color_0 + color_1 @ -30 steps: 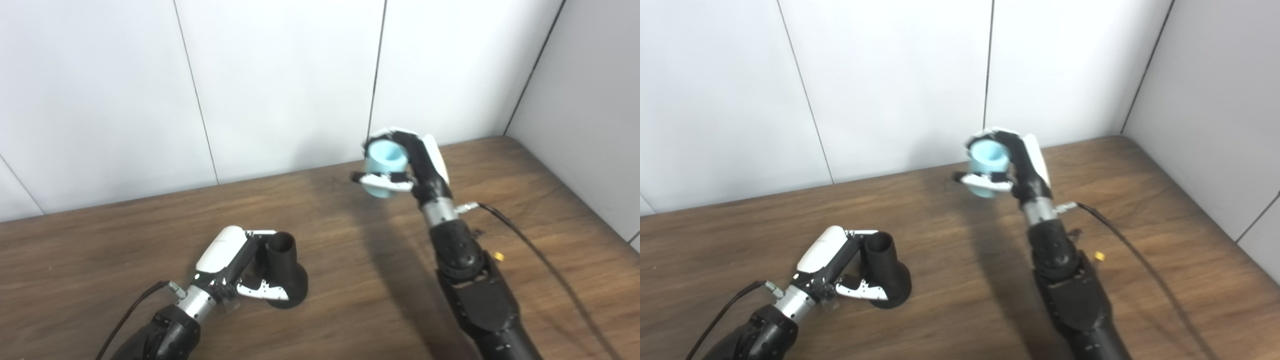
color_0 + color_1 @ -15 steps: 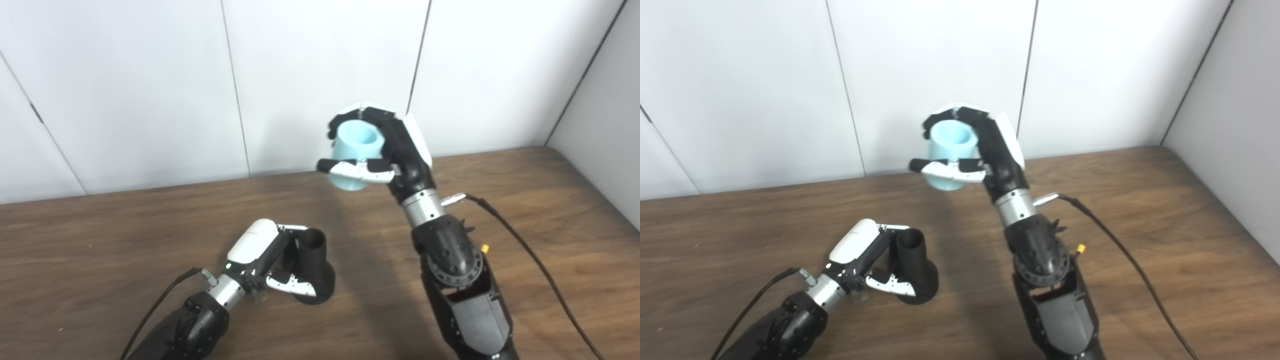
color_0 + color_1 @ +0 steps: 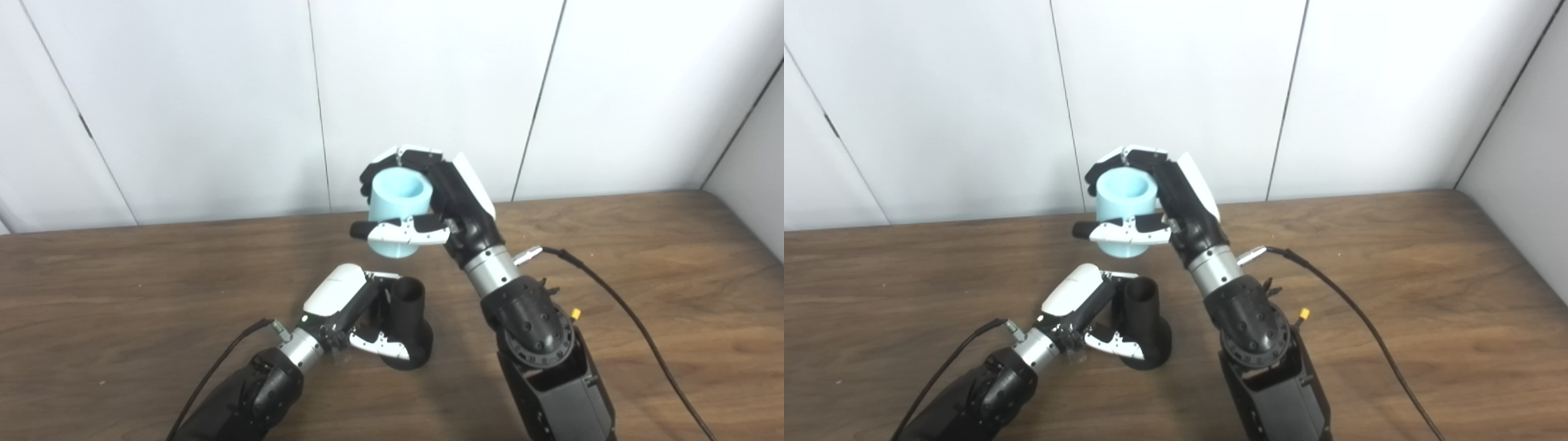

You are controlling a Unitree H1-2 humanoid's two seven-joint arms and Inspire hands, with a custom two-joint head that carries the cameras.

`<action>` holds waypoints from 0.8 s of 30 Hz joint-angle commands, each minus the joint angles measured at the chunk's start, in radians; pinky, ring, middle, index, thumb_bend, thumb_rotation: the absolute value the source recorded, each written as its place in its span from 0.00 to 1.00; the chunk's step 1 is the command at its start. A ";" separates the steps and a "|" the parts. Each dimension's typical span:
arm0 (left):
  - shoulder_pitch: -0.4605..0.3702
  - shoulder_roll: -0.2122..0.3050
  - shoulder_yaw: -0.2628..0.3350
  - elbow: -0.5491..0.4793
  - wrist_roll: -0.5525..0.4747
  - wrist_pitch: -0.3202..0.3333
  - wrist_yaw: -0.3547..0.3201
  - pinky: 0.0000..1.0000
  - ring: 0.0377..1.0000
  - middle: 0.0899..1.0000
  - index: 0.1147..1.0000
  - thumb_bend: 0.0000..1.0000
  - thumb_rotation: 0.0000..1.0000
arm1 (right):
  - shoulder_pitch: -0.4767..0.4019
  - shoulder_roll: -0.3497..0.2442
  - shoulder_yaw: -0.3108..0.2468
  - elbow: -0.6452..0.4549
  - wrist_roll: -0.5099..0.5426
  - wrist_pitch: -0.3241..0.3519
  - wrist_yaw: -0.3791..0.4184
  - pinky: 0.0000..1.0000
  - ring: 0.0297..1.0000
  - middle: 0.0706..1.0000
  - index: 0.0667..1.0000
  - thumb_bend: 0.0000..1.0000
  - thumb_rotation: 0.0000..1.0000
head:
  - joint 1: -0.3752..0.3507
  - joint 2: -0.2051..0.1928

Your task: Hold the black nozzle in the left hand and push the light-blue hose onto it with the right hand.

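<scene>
Gripping the upright black nozzle [image 3: 407,324] on the wooden tabletop [image 3: 643,245], our left hand [image 3: 352,309] steadies it; our right hand [image 3: 441,196] clasps the light-blue hose [image 3: 398,208] above, bore vertical, before white wall panels [image 3: 214,92].

Both arms are black with a rounded, matte casing. Each wrist carries a ribbed silver metal collar, and a thin black cable plugs in beside it through a small silver connector. The left hand [image 3: 361,318] and the right hand [image 3: 438,202] share one build: a glossy white shell over the back, black fingers [image 3: 407,158] with white segments. A small yellow tag [image 3: 576,313] sits on the right forearm.
</scene>
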 commanded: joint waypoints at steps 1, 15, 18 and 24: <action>0.130 -0.015 -0.050 0.089 0.057 0.062 -0.077 0.32 0.34 0.41 0.46 0.50 0.00 | -0.017 -0.003 0.005 -0.022 -0.008 -0.038 0.009 0.37 0.43 0.44 0.44 0.52 0.00 | 0.004 0.006; 0.133 -0.007 -0.038 0.075 0.054 0.052 -0.081 0.33 0.34 0.41 0.45 0.50 0.00 | 0.041 -0.069 0.005 -0.030 -0.034 -0.050 0.049 0.35 0.42 0.45 0.45 0.52 0.00 | 0.009 0.035; 0.134 -0.008 -0.034 0.075 0.052 0.046 -0.078 0.33 0.35 0.40 0.45 0.50 0.00 | 0.045 -0.074 -0.004 -0.027 -0.025 -0.052 0.054 0.35 0.42 0.45 0.45 0.52 0.00 | 0.009 0.038; 0.138 -0.004 -0.034 0.050 0.065 0.068 -0.082 0.35 0.36 0.41 0.45 0.50 0.00 | 0.053 -0.082 -0.013 -0.030 -0.023 -0.035 0.065 0.35 0.42 0.45 0.45 0.52 0.00 | 0.010 0.044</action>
